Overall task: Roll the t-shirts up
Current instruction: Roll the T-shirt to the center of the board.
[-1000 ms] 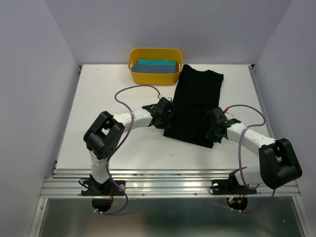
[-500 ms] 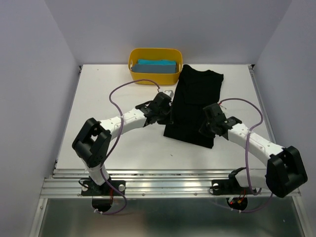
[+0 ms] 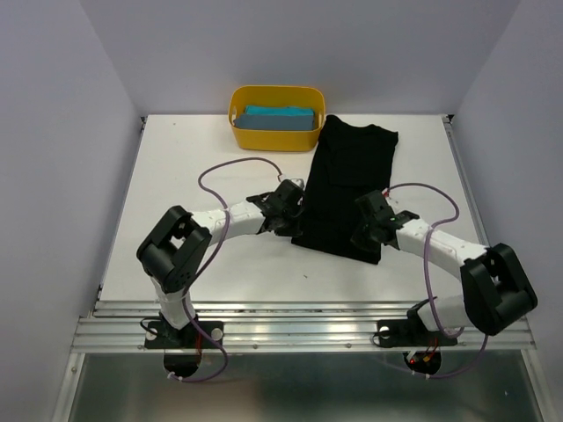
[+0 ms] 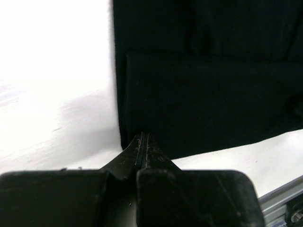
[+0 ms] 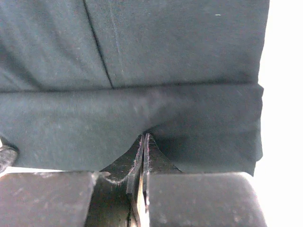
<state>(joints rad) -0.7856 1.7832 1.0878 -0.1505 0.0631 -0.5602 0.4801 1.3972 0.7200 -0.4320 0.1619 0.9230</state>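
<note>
The black t-shirt [image 3: 347, 189] lies folded into a long strip on the white table, its near end turned over into a thick band [image 4: 208, 99]. My left gripper [image 3: 295, 214] is at the band's near left corner, jaws shut with the tips pinching the cloth edge [image 4: 142, 136]. My right gripper [image 3: 362, 230] is at the band's near right part, jaws shut, and the cloth puckers at its tips [image 5: 144, 136]. The teal-blue t-shirt [image 3: 280, 118] lies folded in the yellow tub.
The yellow tub [image 3: 239, 132] stands at the back of the table [image 3: 176, 193], just left of the black shirt's far end. Purple cables loop over both arms. A metal rail [image 3: 299, 308] runs along the near table edge.
Both grippers reached a little farther over the shirt's near end, then drew back slightly. The right gripper has ended up farther left. The shirt lies about where it was.
</note>
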